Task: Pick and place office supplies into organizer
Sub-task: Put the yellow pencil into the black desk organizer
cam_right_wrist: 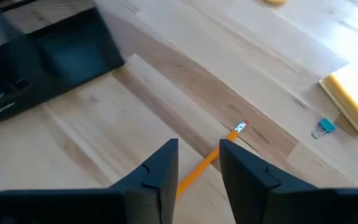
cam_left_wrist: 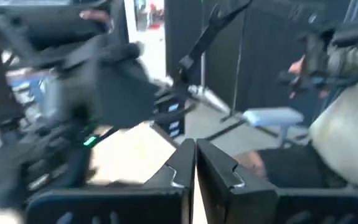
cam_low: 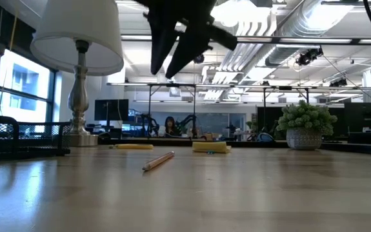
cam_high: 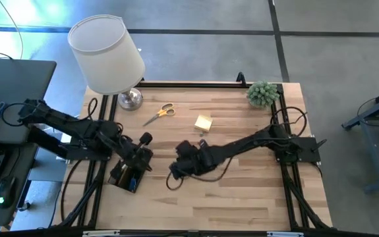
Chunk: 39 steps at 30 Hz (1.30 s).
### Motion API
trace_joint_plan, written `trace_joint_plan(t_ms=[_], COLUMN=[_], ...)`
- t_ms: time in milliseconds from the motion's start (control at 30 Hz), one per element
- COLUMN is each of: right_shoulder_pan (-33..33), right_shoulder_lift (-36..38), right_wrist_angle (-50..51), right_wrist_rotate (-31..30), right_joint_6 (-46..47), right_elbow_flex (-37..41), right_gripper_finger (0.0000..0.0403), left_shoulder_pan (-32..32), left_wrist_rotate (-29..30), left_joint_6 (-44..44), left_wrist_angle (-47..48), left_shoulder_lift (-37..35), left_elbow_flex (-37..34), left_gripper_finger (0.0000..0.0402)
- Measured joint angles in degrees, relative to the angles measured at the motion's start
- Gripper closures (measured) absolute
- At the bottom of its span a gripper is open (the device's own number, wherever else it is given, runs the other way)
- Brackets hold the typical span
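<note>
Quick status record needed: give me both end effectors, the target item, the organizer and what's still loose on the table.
right end effector: open, above the pencil, fingers either side of it
pencil: flat on the table, not gripped
left end effector: shut, over the organizer
organizer: near the table's left edge, a blue item inside
sticky-note pad: loose, mid-table
yellow-handled scissors: loose, near the lamp
small blue clip: beside the pad

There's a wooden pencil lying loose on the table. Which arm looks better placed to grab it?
The right. Its right gripper hangs open directly over the orange wooden pencil, fingers either side. The left gripper is shut, over by the black divided organizer tray, so it would have farther to travel.
</note>
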State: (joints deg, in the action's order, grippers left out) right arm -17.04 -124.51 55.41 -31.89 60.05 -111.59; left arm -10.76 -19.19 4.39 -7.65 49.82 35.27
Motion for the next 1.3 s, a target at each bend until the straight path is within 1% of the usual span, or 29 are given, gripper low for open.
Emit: trace_joint_plan(t_ms=[100,233,300,367,433,533,600,667,767,867,1100,1300], right_shoulder_pan=[2.9,5.2,5.4,5.5,5.4,5.8,6.1,6.2,6.3,6.4,6.5,6.5], right_shoulder_lift=[-0.1,-1.0,-1.5,-2.3,-3.3,-5.0,-6.5,-8.4,-10.2,-10.4,-10.2,-11.3], right_wrist_angle=[0.2,0.4,0.5,-2.0,-4.3,-6.8,-8.3,-8.3,-6.3,-4.2,-3.6,-1.2], right_wrist_rotate=[2.3,2.6,3.7,3.7,4.0,8.7,13.2,17.6,21.6,21.7,17.8,18.4], right_joint_6=[1.2,4.1,6.5,8.4,7.5,6.5,7.3,8.0,9.2,11.2,13.3,14.6], right_elbow_flex=[0.0,0.0,0.0,0.0,0.0,0.0,0.0,0.0,0.0,0.0,-1.9,-1.7], right_gripper_finger=[0.0289,0.0289,0.0289,0.0288,0.0289,0.0289,0.0289,0.0288,0.0289,0.0289,0.0289,0.0289], left_shoulder_pan=[2.9,5.3,5.2,5.0,5.1,5.1,5.1,5.1,5.1,5.1,5.1,5.1], left_wrist_rotate=[-2.8,-2.2,-2.2,-2.2,-1.8,-0.9,-0.8,-1.0,-1.2,-1.2,-2.3,-3.8], left_joint_6=[-4.1,-10.0,-10.6,-10.7,-10.7,-10.7,-11.5,-12.3,-12.3,-12.2,-10.8,-10.9], left_wrist_angle=[-1.5,-0.1,0.8,1.1,1.2,1.4,1.2,1.2,1.3,1.0,0.8,0.8], left_shoulder_lift=[-3.4,-6.8,-7.7,-8.4,-8.7,-8.7,-8.7,-8.7,-8.7,-8.7,-8.7,-8.7], left_elbow_flex=[-1.9,-1.8,-1.8,-1.8,-1.7,-1.2,-1.0,-1.1,-1.1,-1.1,-1.1,-1.1], left_gripper_finger=[0.0395,0.0401,0.0399,0.0395,0.0391,0.0385,0.0381,0.0377,0.0373,0.0371,0.0373,0.0372])
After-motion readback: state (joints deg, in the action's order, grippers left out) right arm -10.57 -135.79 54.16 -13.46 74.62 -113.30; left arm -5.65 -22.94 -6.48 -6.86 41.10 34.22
